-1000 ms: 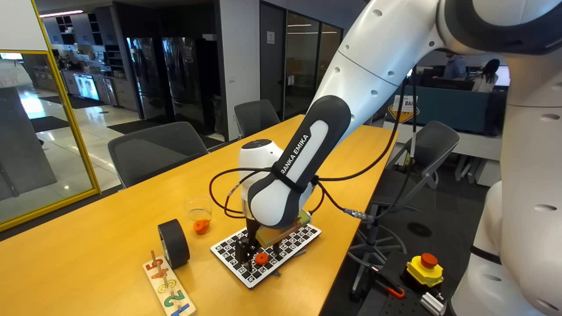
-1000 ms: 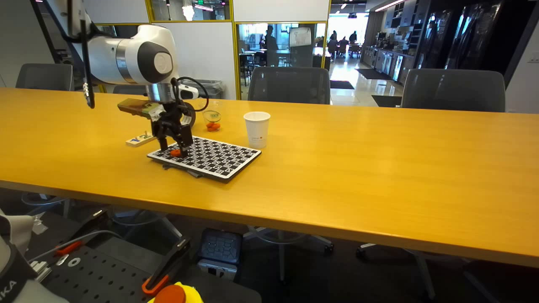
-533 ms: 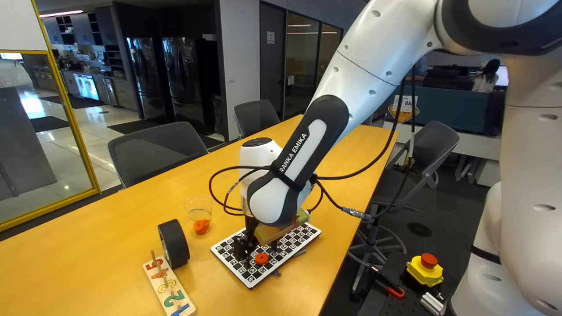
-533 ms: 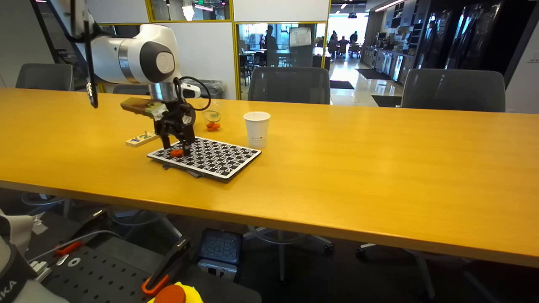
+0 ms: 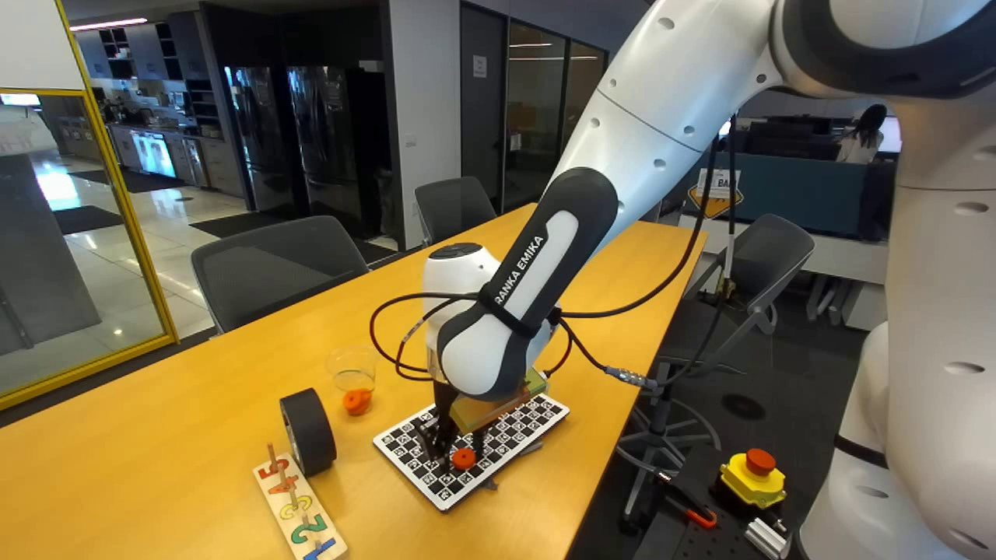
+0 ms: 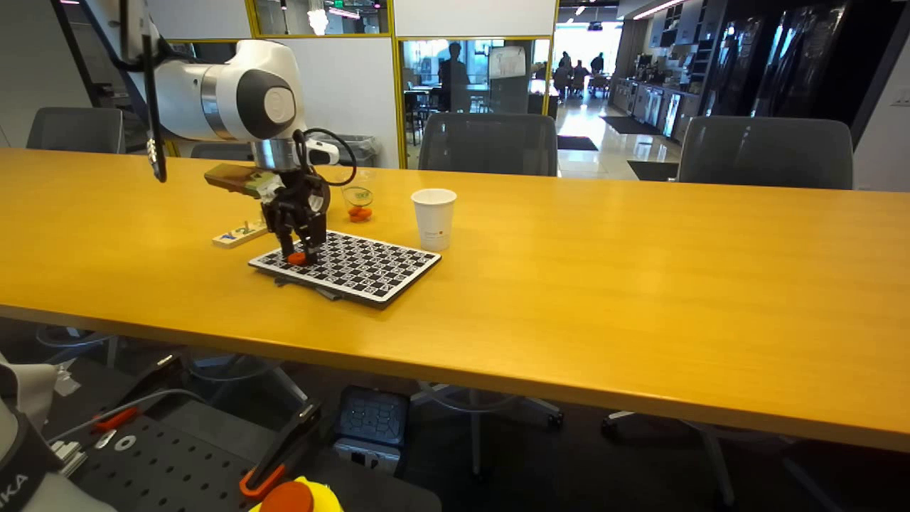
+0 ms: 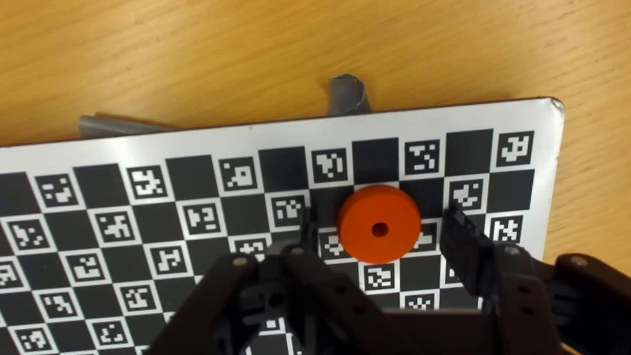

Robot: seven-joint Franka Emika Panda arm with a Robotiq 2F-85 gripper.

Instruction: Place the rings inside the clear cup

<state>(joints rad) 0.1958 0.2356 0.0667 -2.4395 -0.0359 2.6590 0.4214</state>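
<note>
An orange-red ring (image 7: 379,229) with a small centre hole lies flat on the checkerboard (image 7: 192,187), close to a corner. My gripper (image 7: 378,216) is lowered around it with the jaws partly open, one finger on each side. In the wrist view a gap shows between the ring and both fingers. The same ring (image 5: 464,460) appears between the fingers in an exterior view. Farther back on the table stands the clear cup (image 6: 357,198), upright, with several orange rings (image 6: 360,213) in its bottom.
Beside the clear cup are a black cylinder (image 5: 309,430) and a wooden number board (image 5: 299,504) with pegs. A white paper cup (image 6: 434,219) stands behind the checkerboard. Grey strips (image 7: 347,94) poke out from under the board's edge.
The arm first shifted slightly, and over the last half second the fingers have drawn closer together on both sides of the ring. The ring stays in its place on the board.
</note>
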